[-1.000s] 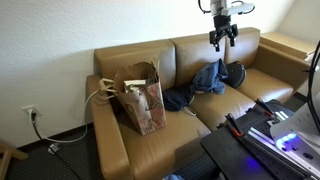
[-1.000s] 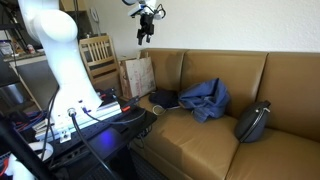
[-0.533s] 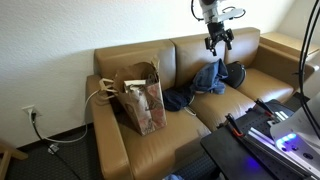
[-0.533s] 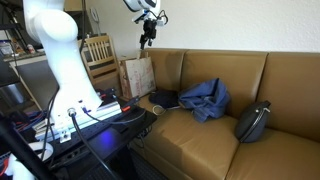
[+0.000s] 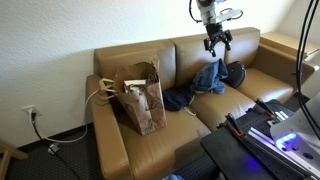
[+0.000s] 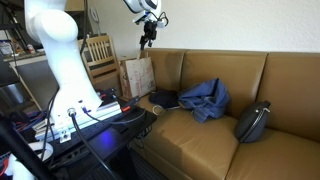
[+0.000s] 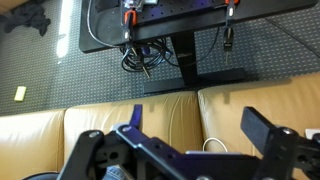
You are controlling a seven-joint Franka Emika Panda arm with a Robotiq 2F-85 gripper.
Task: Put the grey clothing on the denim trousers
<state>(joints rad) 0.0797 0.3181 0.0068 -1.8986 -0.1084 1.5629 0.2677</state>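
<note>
Count: 1 gripper [image 5: 219,42], 1 heap of denim trousers [image 5: 208,80], 1 grey clothing [image 5: 235,73] bundle, 1 paper bag [image 5: 143,95]. Gripper hangs in the air above the backrest [image 5: 200,50], over the trousers, touching nothing. Wrist view: fingers [image 7: 262,128] spread apart, nothing between them, bases cut off at the frame edge. Grey clothing lies on the tan surface [image 5: 255,95] near the trousers, not on them; dark, folds hard to make out. Paper bag stands well apart at the far end
</note>
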